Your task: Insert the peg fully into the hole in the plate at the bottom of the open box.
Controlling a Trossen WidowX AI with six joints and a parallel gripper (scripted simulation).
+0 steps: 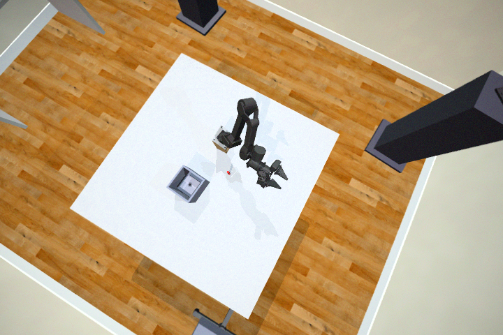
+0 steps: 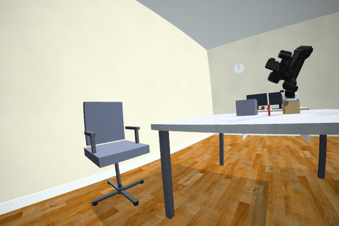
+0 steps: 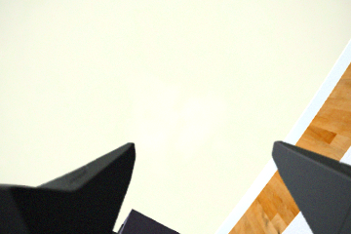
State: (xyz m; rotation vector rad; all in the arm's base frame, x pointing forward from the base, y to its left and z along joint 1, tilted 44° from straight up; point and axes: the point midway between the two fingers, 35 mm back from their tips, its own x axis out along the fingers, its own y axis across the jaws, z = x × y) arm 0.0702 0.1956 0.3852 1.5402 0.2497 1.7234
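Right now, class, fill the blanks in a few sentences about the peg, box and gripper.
1. The peg is coloured ____.
2. The peg stands upright on the table, ____ the box.
3. The gripper is ____ and holds nothing.
4. The arm's base sits on a ____ block.

Missing words: red; outside; open; brown

Table [image 1: 149,220] seen from far overhead, tilted; table [image 2: 228,125] viewed low from the side; wall faced closely by wrist view.
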